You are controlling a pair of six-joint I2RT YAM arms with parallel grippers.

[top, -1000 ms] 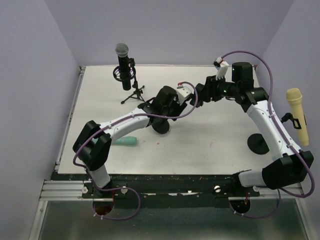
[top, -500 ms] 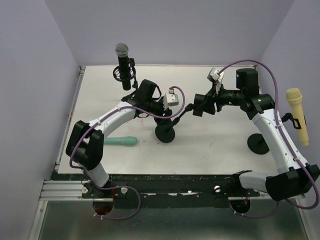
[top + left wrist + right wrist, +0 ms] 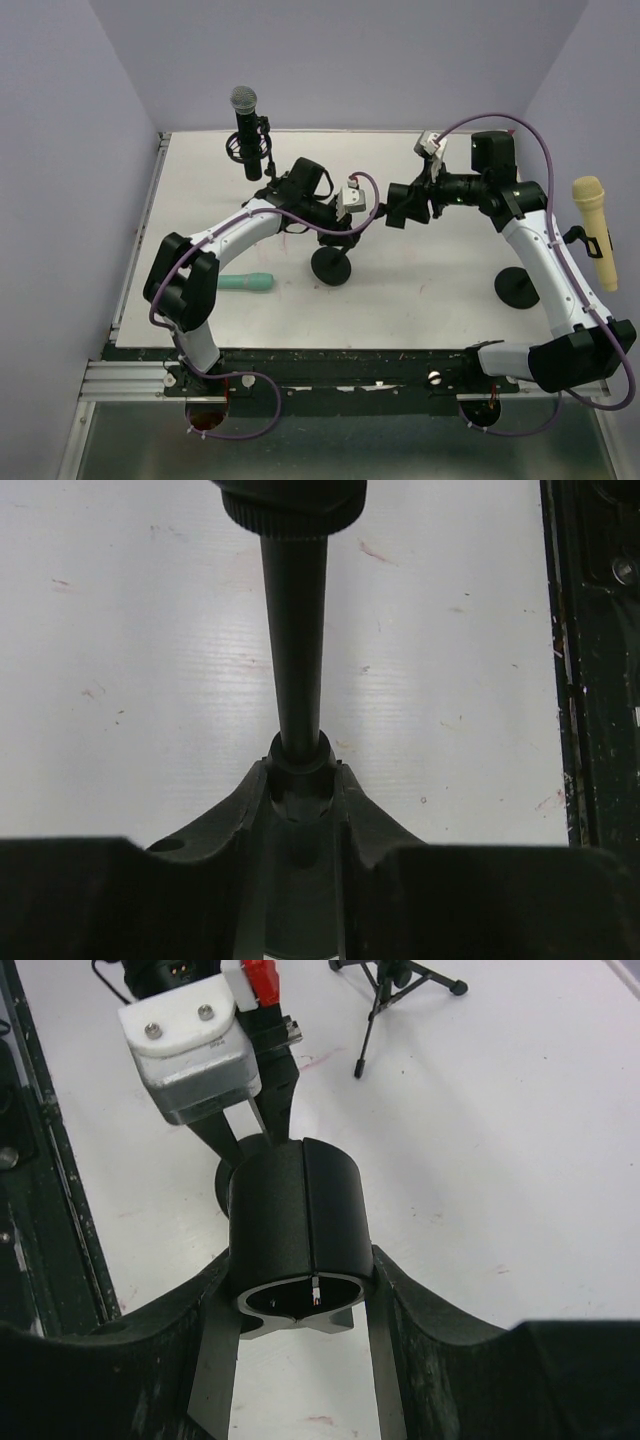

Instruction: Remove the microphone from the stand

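A black stand with a round base is in the middle of the table. My left gripper is shut on its thin pole, well below the clip, and the base shows at the pole's far end. My right gripper is shut on the stand's black tubular clip, one finger on each side. The clip's bore is empty. A teal microphone lies flat on the table to the left of the base, apart from both grippers.
A black microphone stands in a tripod stand at the back left; its legs show in the right wrist view. A yellow microphone sits on a stand with a round base at the right edge.
My left arm shifted a little, and its jaws closed on the pole. My right gripper shifted slightly toward the front with the clip.
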